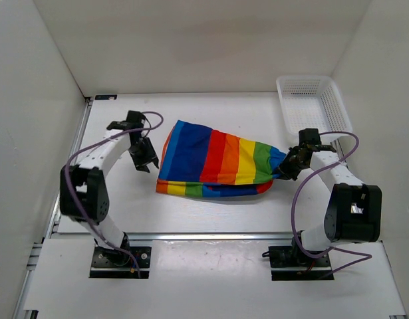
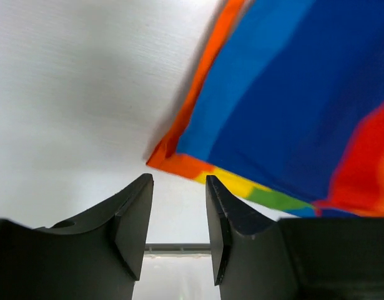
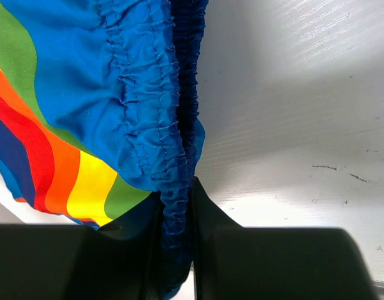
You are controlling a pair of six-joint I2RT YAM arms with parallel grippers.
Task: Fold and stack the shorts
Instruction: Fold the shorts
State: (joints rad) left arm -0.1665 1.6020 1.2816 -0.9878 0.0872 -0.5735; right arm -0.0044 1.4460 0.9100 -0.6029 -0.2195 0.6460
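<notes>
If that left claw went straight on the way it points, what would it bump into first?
Probably the orange-edged corner of the shorts, just ahead of the left gripper, though depth is unclear.

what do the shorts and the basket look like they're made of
shorts: soft thin cloth with a slight sheen, possibly synthetic; it drapes, folds and puckers at the gathered edge. basket: white plastic by its look, matte, with stiff walls moulded as open mesh.

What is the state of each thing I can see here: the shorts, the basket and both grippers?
shorts: folded over, lying spread out, blue gathered edge pinched.
left gripper: open, empty, just off the shorts' corner.
right gripper: shut on the shorts' blue gathered edge.
basket: upright at the far right, nothing visible inside.
</notes>
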